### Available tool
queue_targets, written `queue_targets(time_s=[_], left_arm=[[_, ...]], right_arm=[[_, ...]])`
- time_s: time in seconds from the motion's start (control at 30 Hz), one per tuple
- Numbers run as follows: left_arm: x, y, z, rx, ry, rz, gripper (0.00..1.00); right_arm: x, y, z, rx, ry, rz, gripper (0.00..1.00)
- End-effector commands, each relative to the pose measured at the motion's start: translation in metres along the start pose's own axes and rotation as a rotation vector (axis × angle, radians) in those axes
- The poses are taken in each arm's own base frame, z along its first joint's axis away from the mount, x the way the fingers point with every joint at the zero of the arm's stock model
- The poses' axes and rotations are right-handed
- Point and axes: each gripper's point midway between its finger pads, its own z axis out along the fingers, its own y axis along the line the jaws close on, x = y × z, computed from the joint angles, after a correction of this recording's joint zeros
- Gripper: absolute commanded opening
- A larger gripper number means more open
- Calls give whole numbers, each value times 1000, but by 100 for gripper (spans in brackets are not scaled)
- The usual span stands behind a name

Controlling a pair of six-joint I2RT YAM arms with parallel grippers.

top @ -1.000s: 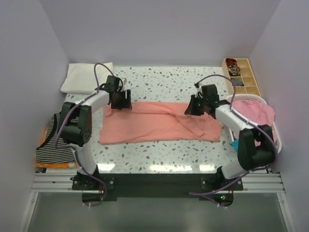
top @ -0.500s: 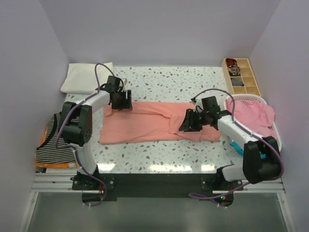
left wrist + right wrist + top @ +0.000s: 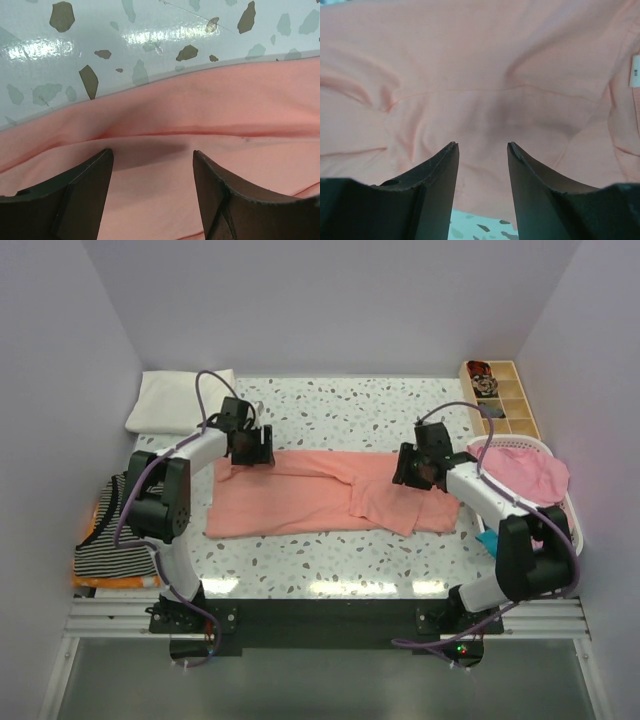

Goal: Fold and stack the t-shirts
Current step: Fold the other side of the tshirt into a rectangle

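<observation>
A salmon-pink t-shirt (image 3: 320, 498) is lying in a long strip across the table's (image 3: 340, 410) middle while the left gripper (image 3: 252, 450) and right gripper (image 3: 415, 468) are hovering, jaws apart and empty, over its opposite ends.

The salmon-pink t-shirt (image 3: 330, 492) lies flat across the middle of the table (image 3: 330, 405), folded lengthwise into a long band running left to right. Its right end carries an overlapping flap with an uneven lower edge. Shallow creases and a straight seam cross the cloth. A small white neck label (image 3: 635, 71) shows at the right edge of the right wrist view.

The black-and-white striped t-shirt (image 3: 115, 540) lies folded on a stack at the left table edge. The white t-shirt (image 3: 178, 400) sits folded at the far-left corner. The pink t-shirt (image 3: 530, 472) lies heaped in the basket (image 3: 515, 443) at the right. A teal t-shirt (image 3: 487, 540) shows partly beside that basket.
</observation>
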Motion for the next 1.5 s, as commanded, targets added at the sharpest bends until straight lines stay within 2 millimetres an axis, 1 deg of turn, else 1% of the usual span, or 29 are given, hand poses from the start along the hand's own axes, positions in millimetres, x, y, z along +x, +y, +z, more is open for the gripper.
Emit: queue_targets(time_s=[0.0, 0.07, 0.17, 0.2, 0.27, 0.33, 0.37, 0.4, 0.43, 0.47, 0.5, 0.53, 0.6, 0.63, 0.67, 0.73, 0.77, 0.8, 0.87, 0.9, 0.93, 1.0, 1.07, 1.13, 1.27, 1.33, 1.37, 1.43, 1.47], left_arm=[[-17, -9, -14, 24, -82, 16, 70], [-11, -2, -11, -8, -61, 13, 70], [6, 16, -6, -92, -16, 5, 70], [16, 20, -5, -108, 6, -1, 70], [30, 29, -4, -145, 35, -9, 70], [41, 36, -4, -181, 62, -20, 70], [51, 38, -3, -188, 87, -21, 70], [55, 44, -5, -217, 93, -21, 70], [57, 50, -6, -249, 95, -21, 70], [61, 54, -6, -266, 102, -20, 70], [63, 60, -7, -301, 110, -15, 70], [64, 64, -7, -321, 114, -14, 70], [59, 66, -9, -342, 105, -9, 70], [55, 66, -11, -340, 90, -5, 70], [51, 65, -14, -338, 75, -5, 70], [34, 54, -24, -297, 6, -1, 70], [27, 48, -28, -268, -22, 4, 70], [13, 36, -39, -213, -79, 9, 71], [1, 27, -51, -177, -130, 10, 72], [-7, 22, -62, -163, -163, 5, 73], [-9, 20, -67, -158, -176, 0, 74], [-8, 21, -75, -179, -180, -24, 79], [-2, 32, -76, -235, -176, -40, 83], [5, 39, -75, -268, -168, -49, 82], [30, 59, -66, -356, -120, -78, 78], [32, 68, -66, -404, -136, -98, 77], [39, 72, -64, -421, -132, -107, 77], [35, 77, -67, -448, -170, -110, 77], [40, 81, -66, -466, -172, -113, 77]], right_arm=[[-13, -23, 22, 125, -40, 83, 46], [-14, -32, 33, 163, -36, 104, 46], [-17, -42, 39, 205, -31, 118, 45], [-15, -45, 44, 215, -22, 123, 45], [-18, -53, 49, 238, -19, 136, 45], [-15, -61, 58, 267, 5, 148, 45], [-21, -65, 60, 273, -2, 164, 45], [-24, -68, 63, 284, -11, 172, 45], [-22, -73, 71, 297, 5, 177, 46], [-31, -75, 74, 295, -5, 189, 46], [-32, -77, 78, 300, 3, 193, 46], [-28, -80, 87, 307, 27, 196, 46], [-37, -79, 93, 286, 19, 213, 46], [-37, -73, 96, 249, 24, 216, 46], [-35, -72, 96, 239, 22, 216, 46], [-42, -62, 95, 175, -2, 194, 46], [-43, -62, 92, 171, -12, 190, 47], [-45, -60, 91, 164, -20, 186, 47], [-47, -62, 88, 171, -24, 175, 47], [-47, -62, 87, 172, -20, 170, 47], [-46, -61, 88, 166, -18, 169, 47], [-45, -57, 90, 144, -12, 171, 47], [-43, -55, 92, 133, -4, 171, 47], [-40, -54, 94, 124, 7, 172, 47], [-37, -52, 96, 110, 21, 174, 47], [-39, -51, 95, 107, 16, 174, 47], [-38, -52, 96, 109, 19, 174, 47], [-36, -49, 96, 90, 28, 175, 47], [-35, -48, 97, 86, 32, 175, 47]])
